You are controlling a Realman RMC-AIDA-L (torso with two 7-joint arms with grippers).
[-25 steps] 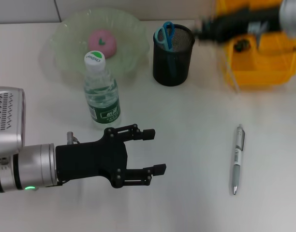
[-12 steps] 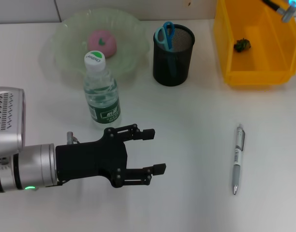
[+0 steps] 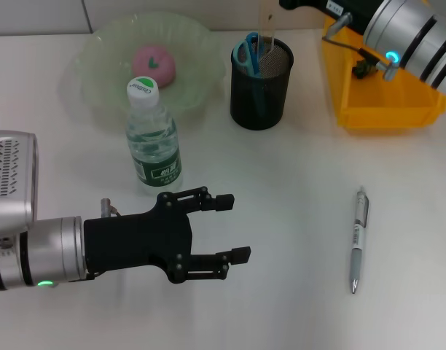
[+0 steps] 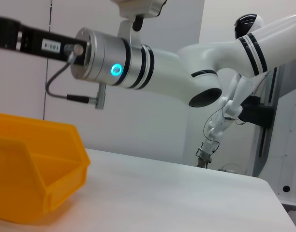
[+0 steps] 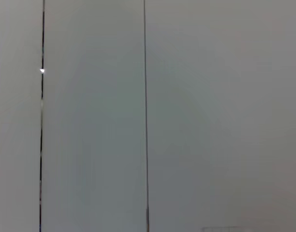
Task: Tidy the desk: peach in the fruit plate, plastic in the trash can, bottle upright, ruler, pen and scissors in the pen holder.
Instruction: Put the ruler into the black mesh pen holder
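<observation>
Overhead, left gripper (image 3: 234,227) fingers apart, ruler (image 3: 267,28) in pen holder (image 3: 261,91), right gripper's fingers unseen.

The surface (image 3: 296,182) is white and smooth, and it fills most of the head view. It looks bright, with soft light on it and only faint shadows. At the far edge of the surface a pale grey wall (image 3: 41,16) starts. A thin dark line runs up that wall near the left side.

In the left wrist view the surface (image 4: 186,198) looks wide and flat, and its far edge runs off to the right. Behind it the wall (image 4: 153,125) is plain and light grey.

The right wrist view shows only a plain pale wall (image 5: 211,116). 2 thin dark lines (image 5: 145,116) run straight up and down it, like gaps between panels.
</observation>
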